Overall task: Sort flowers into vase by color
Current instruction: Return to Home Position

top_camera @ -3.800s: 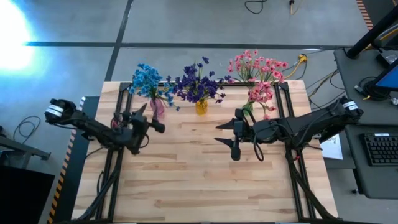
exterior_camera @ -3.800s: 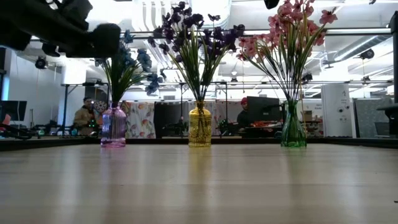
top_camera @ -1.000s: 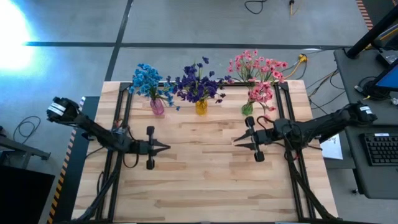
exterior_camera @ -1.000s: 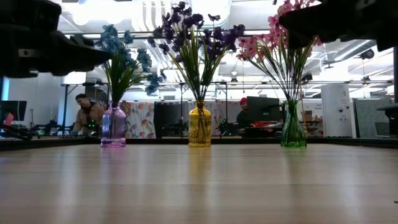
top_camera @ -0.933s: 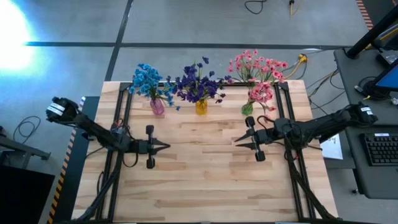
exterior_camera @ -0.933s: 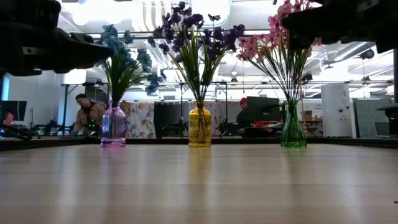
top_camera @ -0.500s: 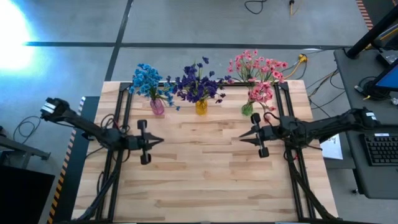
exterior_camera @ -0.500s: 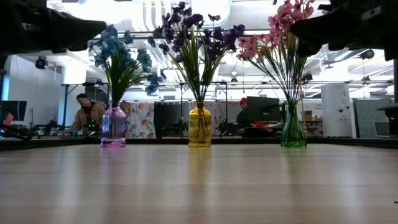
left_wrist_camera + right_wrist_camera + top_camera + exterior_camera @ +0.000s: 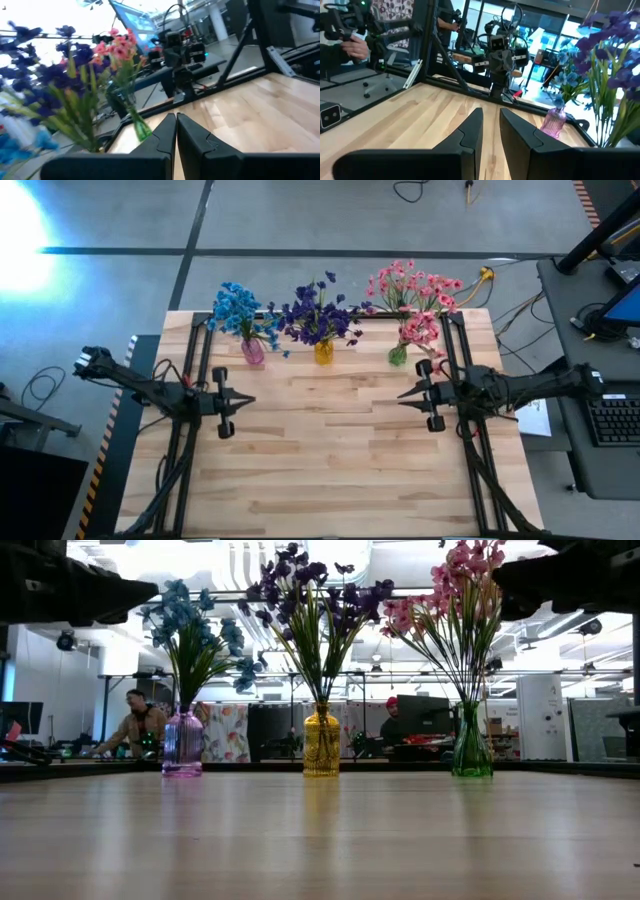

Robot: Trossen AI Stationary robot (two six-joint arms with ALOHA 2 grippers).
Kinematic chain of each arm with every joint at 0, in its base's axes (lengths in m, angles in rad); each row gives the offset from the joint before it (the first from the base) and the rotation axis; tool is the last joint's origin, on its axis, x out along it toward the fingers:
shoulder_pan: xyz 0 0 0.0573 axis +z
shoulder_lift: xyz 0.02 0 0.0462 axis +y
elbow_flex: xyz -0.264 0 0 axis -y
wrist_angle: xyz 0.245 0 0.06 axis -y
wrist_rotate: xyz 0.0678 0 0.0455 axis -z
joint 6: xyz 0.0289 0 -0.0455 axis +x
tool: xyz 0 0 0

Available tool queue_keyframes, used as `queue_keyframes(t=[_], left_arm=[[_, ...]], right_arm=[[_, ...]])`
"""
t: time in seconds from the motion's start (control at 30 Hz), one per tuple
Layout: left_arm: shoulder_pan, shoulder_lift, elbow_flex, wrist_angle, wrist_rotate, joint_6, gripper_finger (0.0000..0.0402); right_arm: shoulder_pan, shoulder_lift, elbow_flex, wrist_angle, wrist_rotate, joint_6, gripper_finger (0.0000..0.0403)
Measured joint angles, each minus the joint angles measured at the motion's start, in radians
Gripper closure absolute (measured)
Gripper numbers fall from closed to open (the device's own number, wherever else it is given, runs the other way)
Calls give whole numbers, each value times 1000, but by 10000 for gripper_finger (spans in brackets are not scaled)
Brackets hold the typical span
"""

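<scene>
Blue flowers (image 9: 236,308) sit in the pink glass vase (image 9: 252,351), purple flowers (image 9: 318,316) in the amber vase (image 9: 323,352), pink flowers (image 9: 414,298) in the green vase (image 9: 398,356), all along the wooden table's (image 9: 320,470) far edge. Looks sorted, so I'd just back off gently. Left gripper (image 9: 243,401) fingers pressed together, right gripper (image 9: 405,394) nearly closed with a thin gap, both empty over bare planks.

- Wooden table (image 9: 330,470), bare boards out front.
- A keyboard (image 9: 611,420) sits off beside it.
- A person (image 9: 131,727) is seated in the room behind.
</scene>
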Motion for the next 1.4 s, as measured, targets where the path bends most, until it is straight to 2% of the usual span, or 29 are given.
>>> queue_keyframes(t=[0.33, 0.57, 0.67, 0.8, 0.87, 1.13, 1.4], left_arm=[[0, -349, 0, -334, -40, -47, 401], [0, -354, 25, -315, -47, -38, 401], [0, -348, 30, -322, -161, -70, 401], [0, -344, 29, -323, -350, -169, 401], [0, -344, 29, -326, -400, -195, 401], [0, -341, 29, -327, -414, -205, 401], [0, -339, 29, -327, -414, -205, 401]], right_arm=[[0, -211, -105, -39, 0, -33, 346], [-1, -395, -141, -94, 4, -1, 346], [0, -389, -142, -98, 28, -26, 346], [0, -357, -142, -83, 151, -5, 346], [0, -344, -142, -90, 186, 23, 346], [0, -302, -142, -93, 186, 98, 346], [0, -295, -142, -91, 185, 100, 346]])
